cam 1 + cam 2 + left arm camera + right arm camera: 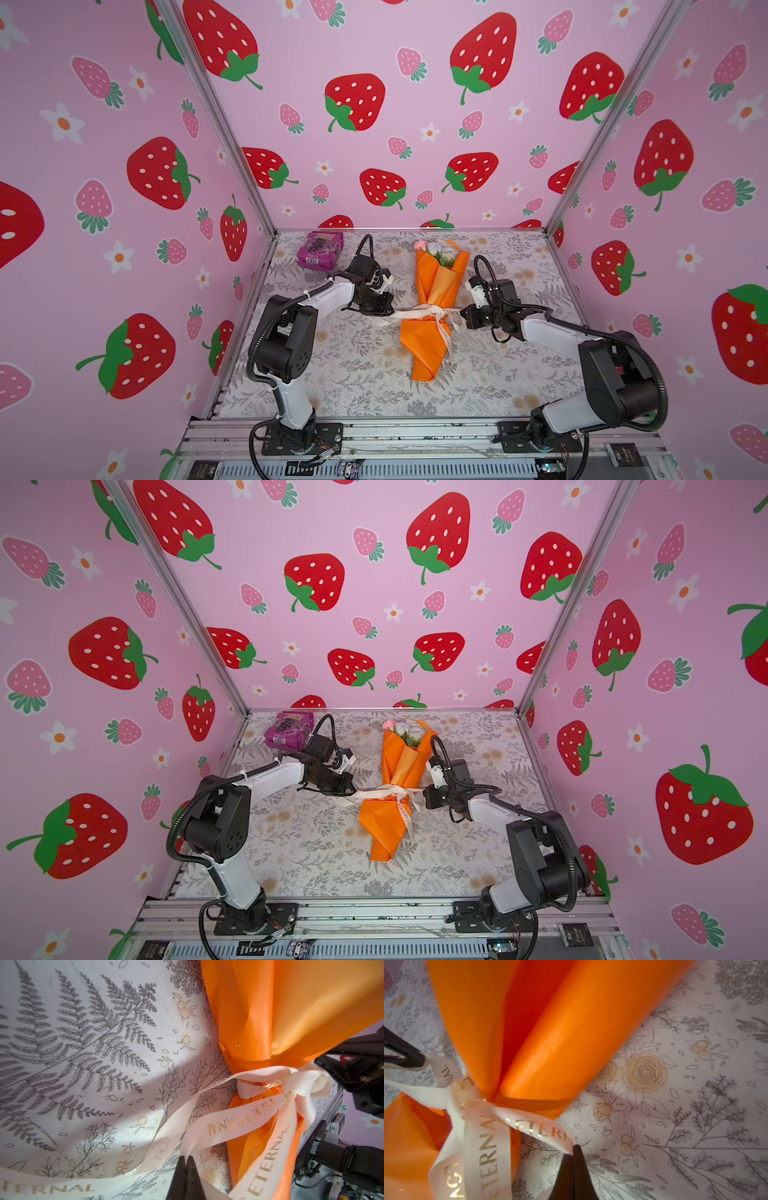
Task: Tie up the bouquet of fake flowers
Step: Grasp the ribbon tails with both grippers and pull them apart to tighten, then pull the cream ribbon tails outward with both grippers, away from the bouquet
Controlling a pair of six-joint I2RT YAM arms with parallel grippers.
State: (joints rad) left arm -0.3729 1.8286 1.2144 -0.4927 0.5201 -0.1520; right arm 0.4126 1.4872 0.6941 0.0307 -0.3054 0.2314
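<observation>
One bouquet (435, 286) flat, long axis near-to-far, blooms (439, 249) at far end.

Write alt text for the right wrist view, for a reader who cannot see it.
The right gripper, shut, pinches a strand of cream ribbon printed ETERNAL, knotted around the orange-wrapped bouquet. Beyond the knot the left gripper grips another strand, over a floral-print table.

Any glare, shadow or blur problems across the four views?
In both top views: even light, no glare. Left wrist: grey shadow band across the fern-print table cover; cream printed ribbon crisp mid-frame. Right wrist: pinpoint glints on the bouquet's orange wrapping paper; ribbon softens toward the lens.
</observation>
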